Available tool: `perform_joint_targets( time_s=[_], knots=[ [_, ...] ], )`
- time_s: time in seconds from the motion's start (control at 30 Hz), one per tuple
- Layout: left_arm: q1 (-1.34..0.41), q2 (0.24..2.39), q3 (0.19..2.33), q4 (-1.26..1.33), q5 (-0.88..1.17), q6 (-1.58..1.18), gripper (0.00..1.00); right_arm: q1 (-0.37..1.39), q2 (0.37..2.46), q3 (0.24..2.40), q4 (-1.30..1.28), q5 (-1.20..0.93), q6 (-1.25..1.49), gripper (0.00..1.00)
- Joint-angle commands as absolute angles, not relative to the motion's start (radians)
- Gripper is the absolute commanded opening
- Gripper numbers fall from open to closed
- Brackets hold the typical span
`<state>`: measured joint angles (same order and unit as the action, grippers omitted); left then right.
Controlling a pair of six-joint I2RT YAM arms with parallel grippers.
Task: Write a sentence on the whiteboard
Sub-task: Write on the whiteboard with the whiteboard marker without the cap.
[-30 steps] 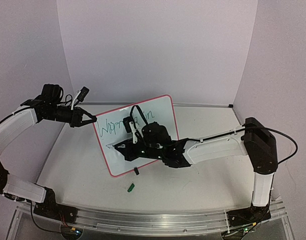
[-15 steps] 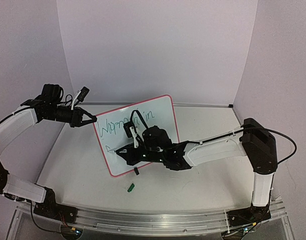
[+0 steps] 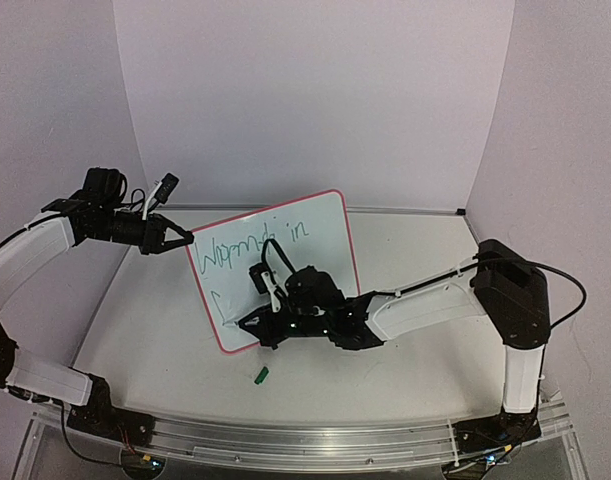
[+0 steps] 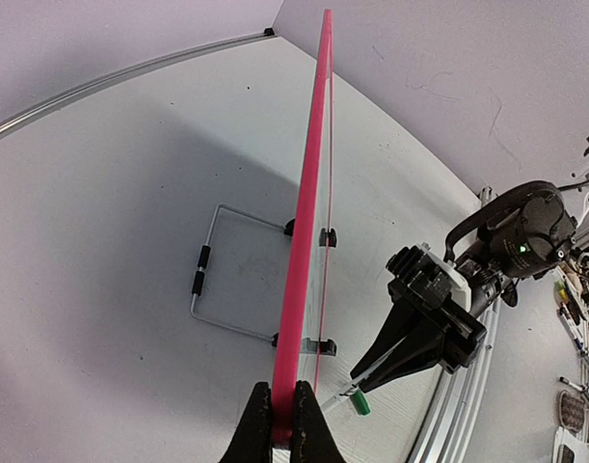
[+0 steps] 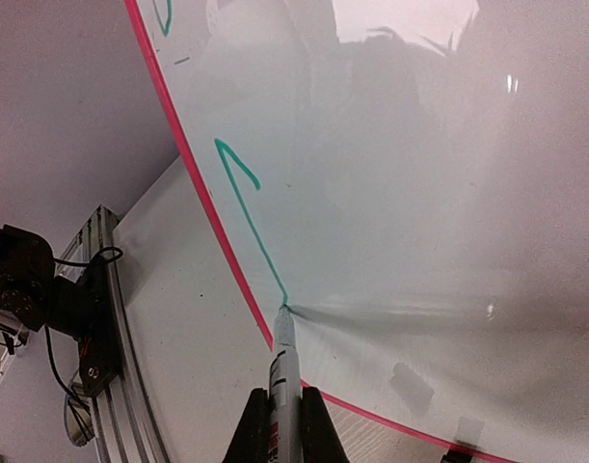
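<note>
Right end effector holds marker on whiteboard near pink edge.

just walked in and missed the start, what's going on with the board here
The left gripper is pinching the pink-framed whiteboard by its edge, steadying it upright. The right gripper is shut on a marker whose tip is pressed against the board's lower left. One line of green writing runs across the top, and the second line has only its first stroke so far.
</note>
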<state>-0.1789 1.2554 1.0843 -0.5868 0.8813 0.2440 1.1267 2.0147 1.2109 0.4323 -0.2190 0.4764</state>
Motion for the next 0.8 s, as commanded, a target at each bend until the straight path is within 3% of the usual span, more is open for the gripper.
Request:
perform_joint_targets(
  time_s=[0.0,0.4,0.77],
  knots=[
    [-0.214,1.277,1.082,-0.624,0.861,0.266,0.0,1.133,2.052,1.262,0.436,-0.218,0.48,0.0],
    [-0.216,1.274,1.082,-0.624,0.861,0.266,0.0,1.134,1.955,1.225,0.533,-0.223,0.49,0.0],
    [-0.219,1.276,1.082,-0.624,0.861,0.265,0.0,1.134,1.994,1.253,0.533,-0.192,0.501,0.0]
  ],
)
